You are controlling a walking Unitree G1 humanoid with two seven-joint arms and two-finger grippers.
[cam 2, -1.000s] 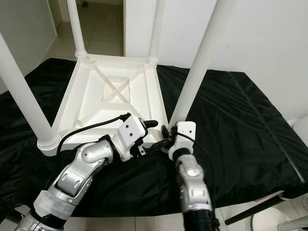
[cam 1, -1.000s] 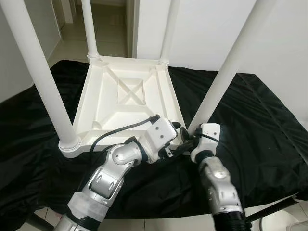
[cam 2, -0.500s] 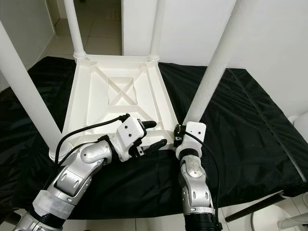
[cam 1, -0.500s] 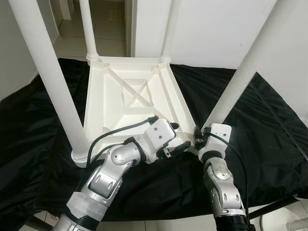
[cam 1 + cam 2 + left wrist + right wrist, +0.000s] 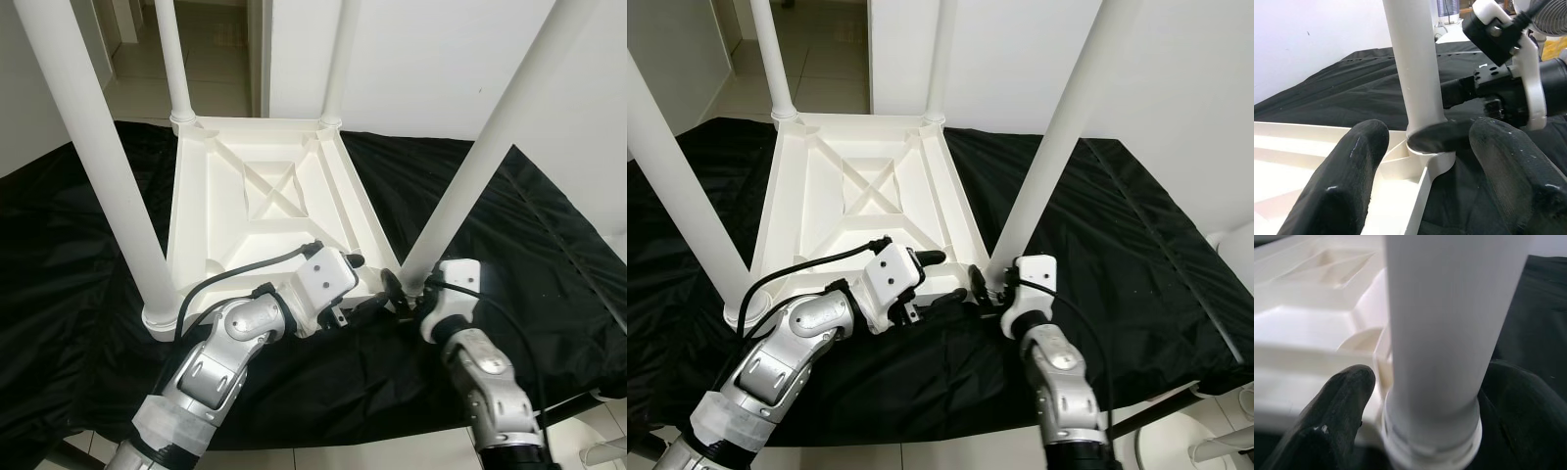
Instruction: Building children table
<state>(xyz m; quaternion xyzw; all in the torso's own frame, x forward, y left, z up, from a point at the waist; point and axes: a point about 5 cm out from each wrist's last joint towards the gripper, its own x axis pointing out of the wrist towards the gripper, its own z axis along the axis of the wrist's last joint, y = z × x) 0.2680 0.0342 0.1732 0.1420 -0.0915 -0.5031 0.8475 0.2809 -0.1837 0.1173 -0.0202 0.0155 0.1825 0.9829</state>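
On a black cloth (image 5: 88, 255) the upturned table (image 5: 250, 211) lies at centre. Left gripper (image 5: 364, 284) gapes at 6 o'clock; right gripper (image 5: 402, 291) straddles the near-right leg (image 5: 460, 186) (contact unclear). A sideways tug could unseat it.

My fingers (image 5: 1352, 181): matt black rubber, slightly grainy. Table (image 5: 265, 211) & legs (image 5: 460, 186): smooth white plastic, semi-gloss. Cloth (image 5: 549, 264) at 3 o'clock: black, shiny, wrinkled. My arms (image 5: 220, 357): brushed silver metal.
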